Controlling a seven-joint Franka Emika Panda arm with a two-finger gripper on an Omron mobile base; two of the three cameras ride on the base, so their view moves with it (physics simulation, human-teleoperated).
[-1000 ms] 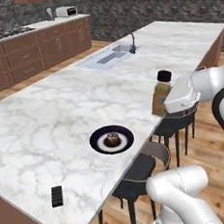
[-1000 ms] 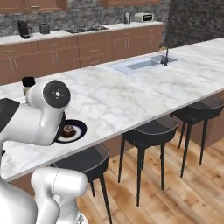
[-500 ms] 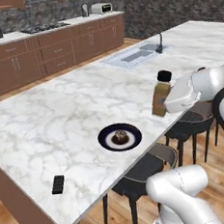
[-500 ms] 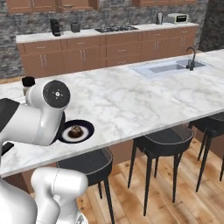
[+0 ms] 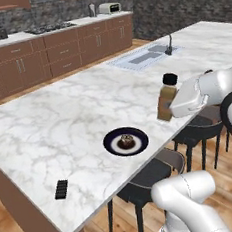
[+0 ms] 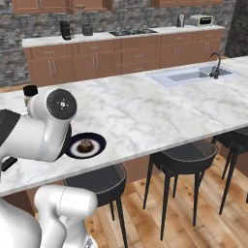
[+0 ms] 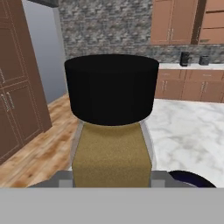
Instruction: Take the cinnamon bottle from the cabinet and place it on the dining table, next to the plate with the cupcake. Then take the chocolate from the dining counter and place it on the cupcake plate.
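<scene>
While you scan the left base view left to right: chocolate (image 5: 61, 189) near the surface (image 5: 63, 118) front edge, open marble beyond, then cupcake plate (image 5: 125, 140). Right of it, fingers (image 5: 173, 104) clamp the cinnamon bottle (image 5: 165, 98) upright at the near edge, forearm level.

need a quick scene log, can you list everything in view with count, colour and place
cinnamon bottle: 1, tan with black cap, upright in the gripper over the marble edge
plate: 1, navy, on the dining table near its front edge
cupcake: 1, dark brown, on the plate
chocolate: 1, black, flat near the table's left corner
sink: 1, grey, set in the marble farther along
stools: several, black, under the table edge
gripper: 1, white, shut on the bottle
</scene>
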